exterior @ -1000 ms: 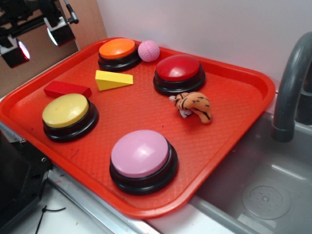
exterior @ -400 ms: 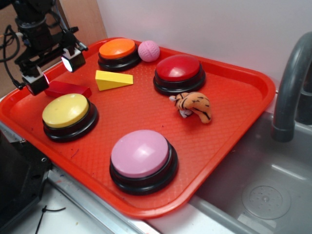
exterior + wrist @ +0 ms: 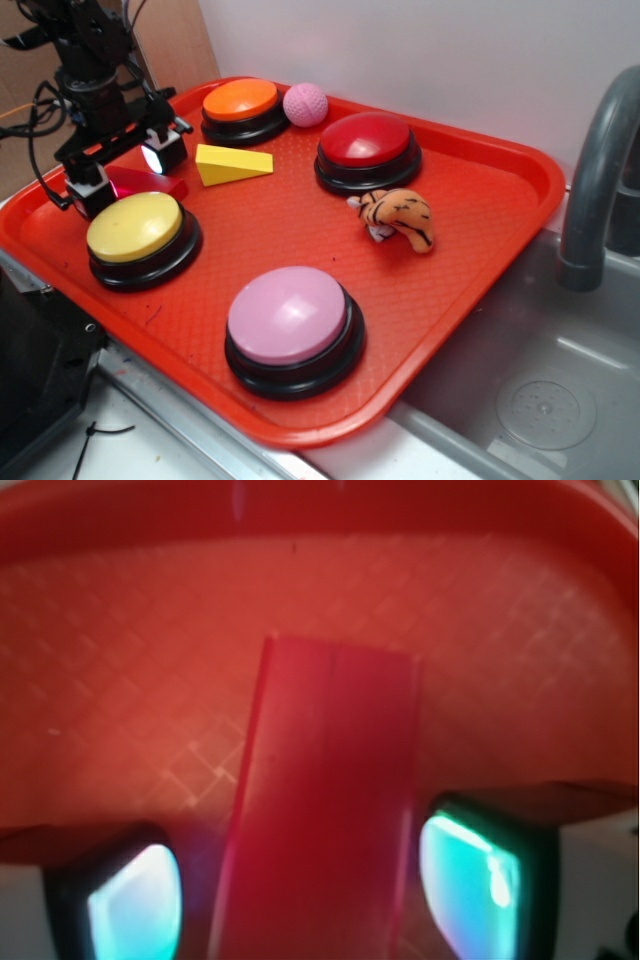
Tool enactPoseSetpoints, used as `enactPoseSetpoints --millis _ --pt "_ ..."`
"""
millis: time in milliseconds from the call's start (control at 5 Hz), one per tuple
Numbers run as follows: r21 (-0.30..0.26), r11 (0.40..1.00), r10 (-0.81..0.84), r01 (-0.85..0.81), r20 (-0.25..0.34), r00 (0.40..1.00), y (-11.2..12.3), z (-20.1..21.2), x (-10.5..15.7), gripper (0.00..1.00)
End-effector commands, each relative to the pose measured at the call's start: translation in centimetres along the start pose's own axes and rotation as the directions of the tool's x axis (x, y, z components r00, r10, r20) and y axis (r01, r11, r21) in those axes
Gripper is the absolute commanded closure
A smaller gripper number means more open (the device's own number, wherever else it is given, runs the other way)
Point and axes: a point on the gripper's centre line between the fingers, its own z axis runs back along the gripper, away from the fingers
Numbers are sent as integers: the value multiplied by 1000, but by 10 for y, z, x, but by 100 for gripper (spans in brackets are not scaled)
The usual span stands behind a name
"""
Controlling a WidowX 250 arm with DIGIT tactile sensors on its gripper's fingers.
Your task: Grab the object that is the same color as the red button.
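At the frame's upper left, the black gripper (image 3: 125,173) straddles the small flat red block (image 3: 325,800), jaws wide; closing and lifting remain.

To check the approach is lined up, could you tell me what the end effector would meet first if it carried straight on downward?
Most likely the red block: the end effector points down with open fingers either side of it. Remaining height is unclear.

Gripper (image 3: 125,170) straddles red block (image 3: 325,800) w/ yellow button (image 3: 135,226) close in front, yellow wedge (image 3: 231,163) beside.
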Motion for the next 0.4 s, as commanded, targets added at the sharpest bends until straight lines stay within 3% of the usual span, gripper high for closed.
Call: enactPoseSetpoints --millis 0,200 --pt "-42 999 20 -20 3 1000 7 0 3 100" --pt "-49 999 -12 11 -13 1000 6 0 4 100"
